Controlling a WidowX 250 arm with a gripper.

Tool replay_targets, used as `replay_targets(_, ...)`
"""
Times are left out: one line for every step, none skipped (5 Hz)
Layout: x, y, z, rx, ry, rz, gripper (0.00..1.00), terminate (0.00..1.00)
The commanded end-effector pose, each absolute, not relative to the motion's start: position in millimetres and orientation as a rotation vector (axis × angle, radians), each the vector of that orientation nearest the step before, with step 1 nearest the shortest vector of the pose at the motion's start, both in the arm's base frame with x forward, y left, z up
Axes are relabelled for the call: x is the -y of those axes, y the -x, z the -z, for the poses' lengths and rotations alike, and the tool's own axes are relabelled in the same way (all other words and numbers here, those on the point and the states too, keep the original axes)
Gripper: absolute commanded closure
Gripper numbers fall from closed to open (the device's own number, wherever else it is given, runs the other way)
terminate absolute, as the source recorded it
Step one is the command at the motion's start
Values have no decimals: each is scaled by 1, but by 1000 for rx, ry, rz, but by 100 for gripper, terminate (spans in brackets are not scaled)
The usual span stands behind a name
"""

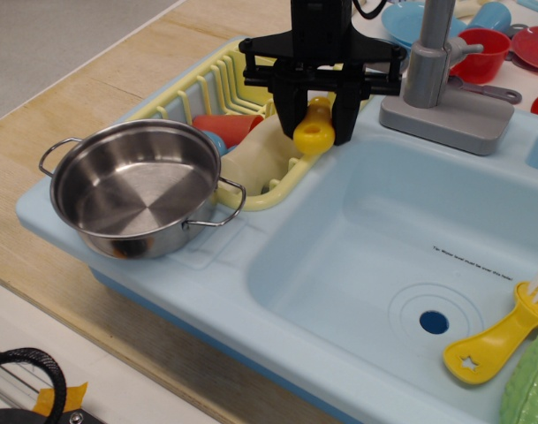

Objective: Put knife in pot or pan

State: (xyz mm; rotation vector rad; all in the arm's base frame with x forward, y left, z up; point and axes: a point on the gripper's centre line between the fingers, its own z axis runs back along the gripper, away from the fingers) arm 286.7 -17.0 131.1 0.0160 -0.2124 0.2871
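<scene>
With its two black fingers drawn in close on either side of the yellow handle, the end effector point(316, 124) grips the knife point(311, 128) at the right edge of the yellow dish rack point(217, 84), beside the sink basin point(410, 256). Judged step: grasp made, lift not yet clearly begun (the round holed loop hangs just above the rack's rim, but contact there is hard to read).

The pot point(138, 187) stands empty on the sink unit's left ledge, well apart from the knife, mouth open and unobstructed.

Next move, as I judge it: raise the knife clear of the rack rim, carry it left and toward the camera, release over the pot's middle. Risk: the blade catching on rack bars while it comes up.

Hidden or unclear:
- knife's white blade: behind the fingers, possibly merging with a pale object lying in the rack; cannot separate them.
- true pad contact on the handle.
- the arm above, cut off by the top edge.
</scene>
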Motion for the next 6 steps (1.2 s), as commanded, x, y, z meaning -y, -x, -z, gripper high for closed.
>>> replay_targets(6, -261, -170, 401, -74, -268, 100, 0)
replay_targets(-7, -242, -183, 420, -103, -287, 100, 0)
replay_targets(-21, -221, -185, 420, -115, -325, 100, 0)
replay_targets(-34, -203, -184, 412, -117, -353, 100, 0)
replay_targets(-41, -186, -179, 408, -126, -376, 100, 0)
replay_targets(-48, -179, -170, 385, -105, -393, 100, 0)
